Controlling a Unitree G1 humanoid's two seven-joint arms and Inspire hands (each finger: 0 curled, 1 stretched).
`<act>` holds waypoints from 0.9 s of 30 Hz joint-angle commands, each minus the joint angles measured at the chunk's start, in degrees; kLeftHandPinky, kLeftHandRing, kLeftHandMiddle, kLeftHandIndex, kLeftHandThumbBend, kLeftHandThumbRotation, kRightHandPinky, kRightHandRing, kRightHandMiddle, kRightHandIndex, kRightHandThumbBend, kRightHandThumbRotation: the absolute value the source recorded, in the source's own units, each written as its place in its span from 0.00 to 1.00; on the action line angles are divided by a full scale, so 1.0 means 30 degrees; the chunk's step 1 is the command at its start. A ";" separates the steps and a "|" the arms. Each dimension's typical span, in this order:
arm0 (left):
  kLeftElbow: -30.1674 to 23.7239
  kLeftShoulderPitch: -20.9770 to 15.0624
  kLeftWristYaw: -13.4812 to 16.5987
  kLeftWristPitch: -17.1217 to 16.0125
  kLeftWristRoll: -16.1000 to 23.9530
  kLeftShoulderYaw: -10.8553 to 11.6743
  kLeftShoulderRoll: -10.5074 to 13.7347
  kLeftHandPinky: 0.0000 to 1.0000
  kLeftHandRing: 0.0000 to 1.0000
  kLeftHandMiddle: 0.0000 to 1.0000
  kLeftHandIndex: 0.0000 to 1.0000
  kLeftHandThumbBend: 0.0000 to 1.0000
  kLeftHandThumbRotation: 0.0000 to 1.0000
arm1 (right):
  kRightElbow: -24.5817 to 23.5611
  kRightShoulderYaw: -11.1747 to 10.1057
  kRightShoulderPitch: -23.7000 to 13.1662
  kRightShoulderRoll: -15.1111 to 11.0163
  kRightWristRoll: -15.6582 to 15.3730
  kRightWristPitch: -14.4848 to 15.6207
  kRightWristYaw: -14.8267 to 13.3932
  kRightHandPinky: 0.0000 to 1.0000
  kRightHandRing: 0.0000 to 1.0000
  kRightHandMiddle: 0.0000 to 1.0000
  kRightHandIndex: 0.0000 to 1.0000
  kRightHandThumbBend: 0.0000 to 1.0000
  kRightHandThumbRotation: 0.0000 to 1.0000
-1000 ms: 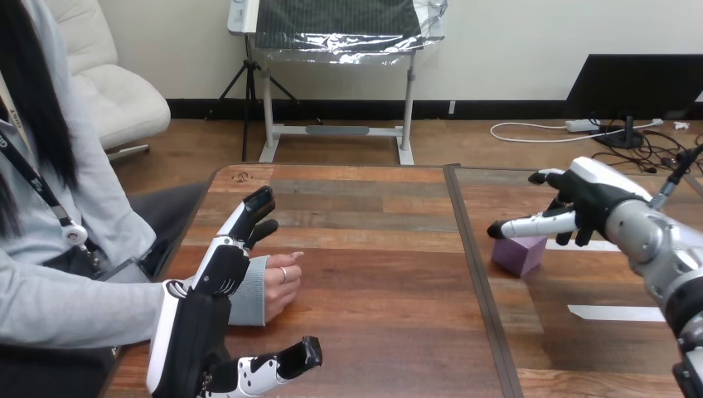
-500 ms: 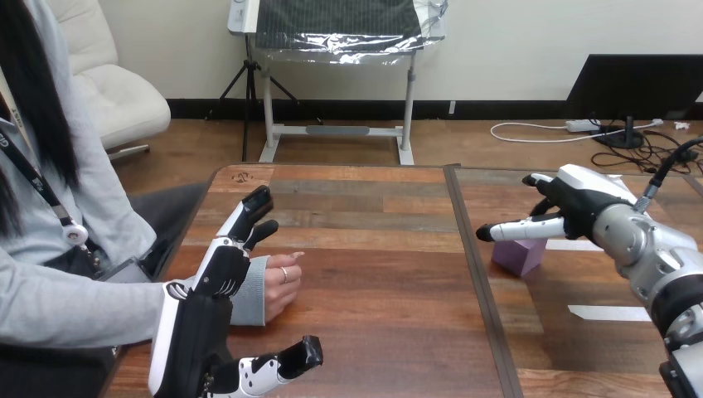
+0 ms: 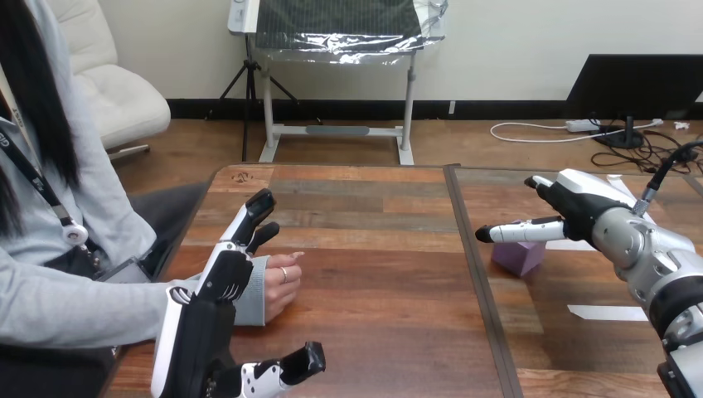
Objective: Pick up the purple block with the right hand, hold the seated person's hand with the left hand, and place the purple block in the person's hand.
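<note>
A purple block [image 3: 519,256] sits on the table right of the middle seam. My right hand [image 3: 569,212] hovers just above and behind it, open, its thumb stretched out to the left over the block's top. At the table's left the person's hand [image 3: 278,285] rests on the wood as a loose fist. My left hand [image 3: 217,313] stands open over the person's wrist, its fingers pointing away from me and its thumb spread out low toward the table's front edge; it is not closed round the wrist.
Three strips of white tape [image 3: 602,313] lie on the right half of the table [image 3: 373,274]. A dark seam [image 3: 474,265] divides the tabletop. The person sits at the left side.
My right hand has shifted left and slightly down over the purple block. My left hand has hardly moved; the person's hand is still.
</note>
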 commanded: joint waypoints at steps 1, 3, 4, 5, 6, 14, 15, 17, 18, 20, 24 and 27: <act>-0.0571 -0.0336 0.0054 -0.0463 -0.0043 -0.0013 -0.0106 0.86 0.93 0.93 0.89 1.00 0.55 | 0.0069 0.0005 -0.1145 0.0100 0.0019 0.0059 -0.0364 0.94 1.00 1.00 1.00 1.00 0.74; -0.0526 -0.0340 0.0045 -0.0550 -0.0001 0.0007 -0.0099 0.86 0.93 0.93 0.89 1.00 0.55 | 0.0086 0.0004 -0.1103 0.0096 0.0023 0.0071 -0.0355 0.94 1.00 1.00 1.00 1.00 0.74; -0.0499 -0.0353 0.0039 -0.0595 -0.0015 -0.0014 -0.0091 0.86 0.93 0.93 0.89 1.00 0.55 | 0.0091 -0.0004 -0.1090 0.0093 0.0034 0.0086 -0.0334 0.94 1.00 1.00 1.00 1.00 0.75; -0.0487 -0.0356 0.0035 -0.0628 -0.0021 -0.0028 -0.0088 0.86 0.93 0.93 0.90 1.00 0.55 | 0.0094 -0.0010 -0.1080 0.0088 0.0042 0.0095 -0.0319 0.94 1.00 1.00 1.00 1.00 0.75; -0.0431 -0.0363 0.0026 -0.0668 -0.0084 -0.0090 -0.0066 0.86 0.93 0.93 0.90 1.00 0.55 | 0.0078 -0.0020 -0.1079 0.0086 0.0061 0.0101 -0.0282 0.94 1.00 1.00 1.00 1.00 0.75; -0.0410 -0.0216 0.0035 -0.0721 -0.0017 -0.0039 -0.0094 0.86 0.93 0.94 0.90 1.00 0.55 | 0.0090 0.0075 -0.0964 0.0031 -0.0025 0.0123 -0.0235 0.95 1.00 1.00 1.00 1.00 0.75; -0.0384 -0.0206 0.0020 -0.0714 -0.0108 -0.0137 -0.0059 0.86 0.93 0.94 0.90 1.00 0.55 | 0.0102 0.0077 -0.0936 0.0037 -0.0030 0.0149 -0.0256 0.95 1.00 1.00 1.00 1.00 0.74; -0.0370 -0.0186 0.0001 -0.0714 -0.0228 -0.0275 -0.0018 0.86 0.93 0.94 0.90 1.00 0.55 | 0.0113 0.0065 -0.0907 0.0041 -0.0021 0.0187 -0.0273 0.96 1.00 1.00 1.00 0.99 0.74; -0.0407 -0.0161 -0.0033 -0.0655 -0.0432 -0.0502 0.0045 0.86 0.93 0.94 0.90 1.00 0.55 | 0.0140 0.0043 -0.0863 0.0046 -0.0009 0.0241 -0.0306 0.96 1.00 1.00 1.00 0.99 0.74; -0.0477 -0.0116 -0.0072 -0.0588 -0.0659 -0.0764 0.0109 0.87 0.94 0.94 0.90 1.00 0.54 | 0.0168 0.0018 -0.0811 0.0040 0.0007 0.0295 -0.0340 0.96 1.00 1.00 1.00 0.99 0.74; -0.0582 -0.0008 -0.0078 -0.0577 -0.0554 -0.0660 0.0081 0.88 0.94 0.95 0.91 1.00 0.53 | 0.0194 0.0062 -0.0739 0.0048 -0.0042 0.0368 -0.0347 0.96 1.00 1.00 1.00 0.99 0.74; -0.0638 0.0044 -0.0090 -0.0590 -0.0555 -0.0695 0.0098 0.88 0.95 0.95 0.91 1.00 0.54 | 0.0187 -0.0034 -0.0678 0.0075 0.0047 0.0397 -0.0406 0.96 1.00 1.00 1.00 0.99 0.73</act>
